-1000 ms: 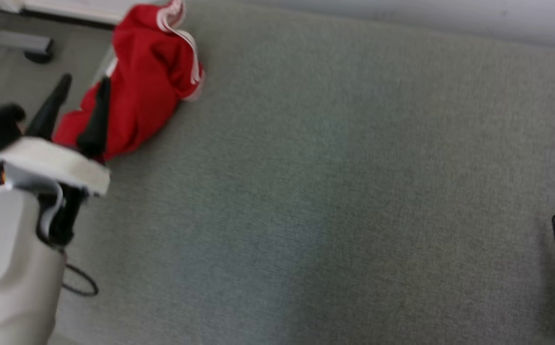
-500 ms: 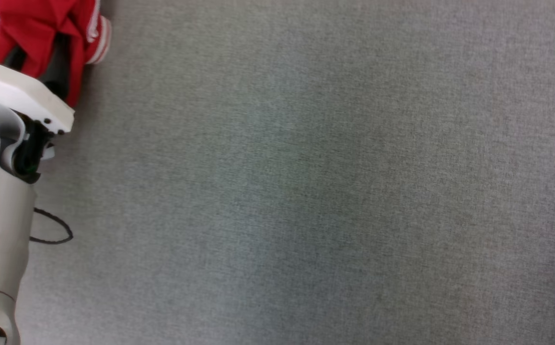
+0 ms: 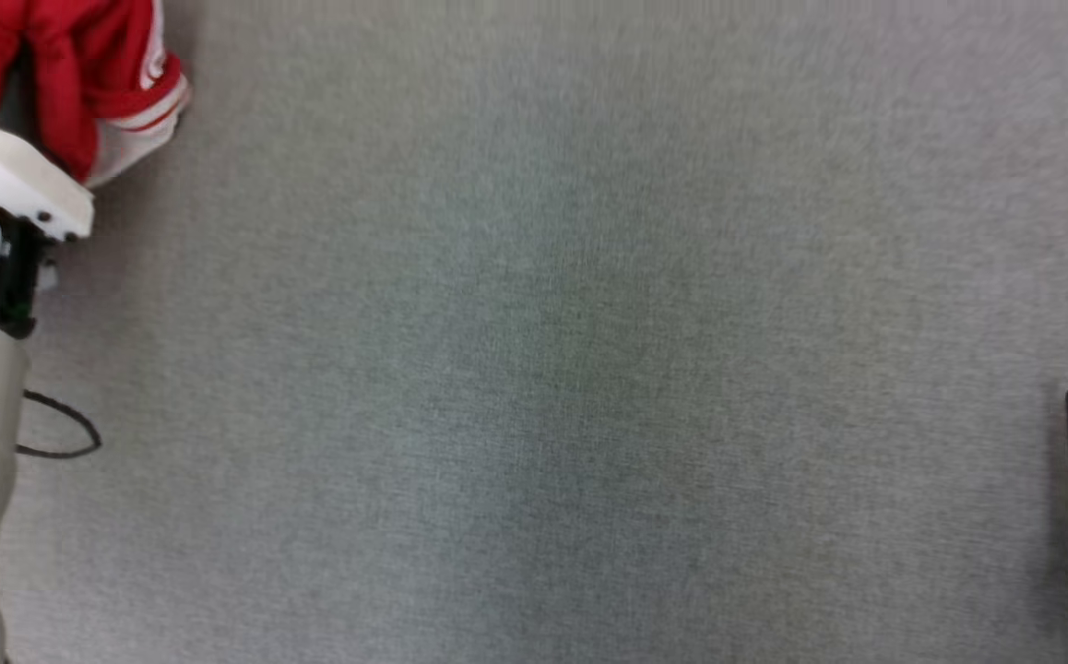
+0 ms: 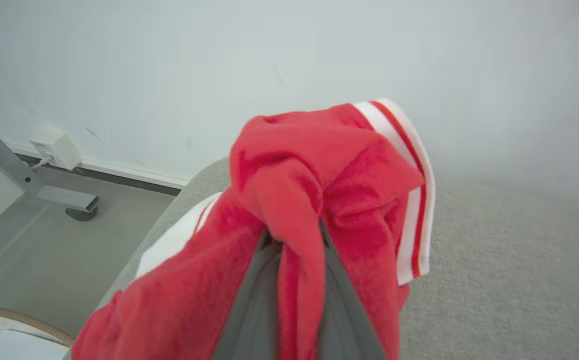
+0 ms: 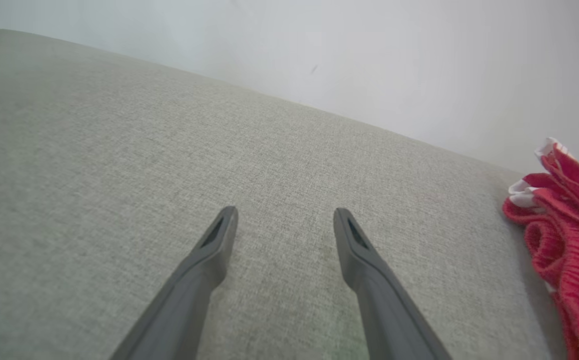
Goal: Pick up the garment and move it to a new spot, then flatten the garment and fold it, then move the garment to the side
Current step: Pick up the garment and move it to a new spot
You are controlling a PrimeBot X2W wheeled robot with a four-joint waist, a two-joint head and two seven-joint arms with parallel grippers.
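Clamping a bunched fold of the red garment (image 4: pixel 319 165) between its tips, seemingly to carry it, the left claw (image 4: pixel 297 235) has cloth draped around it and the grey table (image 4: pixel 494 260) beyond, while the right claw (image 5: pixel 285 215) waits spread apart, well away from the garment.

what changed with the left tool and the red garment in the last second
The left tool, open at the red garment a second ago, has closed on a fold of it. The head camera also turned. The right tool stayed open over the grey surface, clear of the garment.
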